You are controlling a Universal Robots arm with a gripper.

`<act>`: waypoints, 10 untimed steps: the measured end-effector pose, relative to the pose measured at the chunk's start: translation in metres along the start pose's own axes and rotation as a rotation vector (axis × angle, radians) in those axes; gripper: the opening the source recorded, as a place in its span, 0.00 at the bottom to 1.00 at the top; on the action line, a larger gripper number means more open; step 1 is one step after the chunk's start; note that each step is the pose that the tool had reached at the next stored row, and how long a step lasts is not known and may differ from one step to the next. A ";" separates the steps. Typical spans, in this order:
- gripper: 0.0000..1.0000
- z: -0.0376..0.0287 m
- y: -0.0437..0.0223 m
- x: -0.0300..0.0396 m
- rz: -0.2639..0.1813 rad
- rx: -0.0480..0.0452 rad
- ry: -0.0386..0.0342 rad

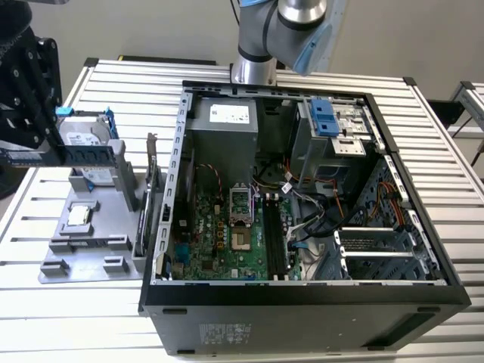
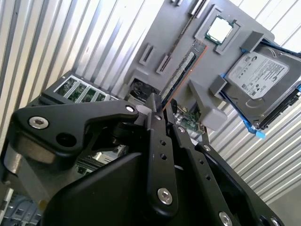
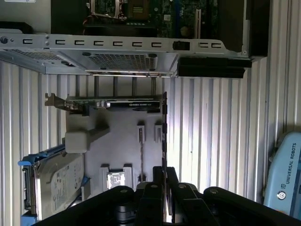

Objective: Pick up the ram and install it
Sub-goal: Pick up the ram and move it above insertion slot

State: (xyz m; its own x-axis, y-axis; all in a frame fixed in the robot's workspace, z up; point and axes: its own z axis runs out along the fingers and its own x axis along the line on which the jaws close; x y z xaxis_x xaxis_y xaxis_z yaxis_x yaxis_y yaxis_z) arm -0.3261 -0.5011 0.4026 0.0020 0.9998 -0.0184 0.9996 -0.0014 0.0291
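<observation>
Ram [image 1: 87, 153], a thin dark-green strip seen edge-on in both wrist views, sits clamped between the closed black fingers of the gripper [image 2: 160, 109], level and above the grey plastic tray [image 1: 91, 242] at the exterior view's left. That tray holds a silver hard drive [image 1: 79, 136] in a blue frame, a square processor chip [image 1: 78, 216] in a recess, and an expansion card [image 3: 113, 102] standing on edge nearest the case. Beside the tray, the open black computer case [image 1: 302, 299] holds a green motherboard [image 1: 219, 234], cables and drive cages. The fingers hide the gripped stretch of the stick. Everything rests on a ribbed aluminium table [image 1: 76, 318].
</observation>
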 end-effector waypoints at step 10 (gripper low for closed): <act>0.00 0.0006 0.0102 0.0038 0.000 0.0000 0.0000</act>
State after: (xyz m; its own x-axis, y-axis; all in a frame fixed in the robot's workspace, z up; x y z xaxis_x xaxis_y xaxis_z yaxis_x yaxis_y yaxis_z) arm -0.3158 -0.4973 0.4022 0.0020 0.9998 -0.0184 0.9996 -0.0014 0.0291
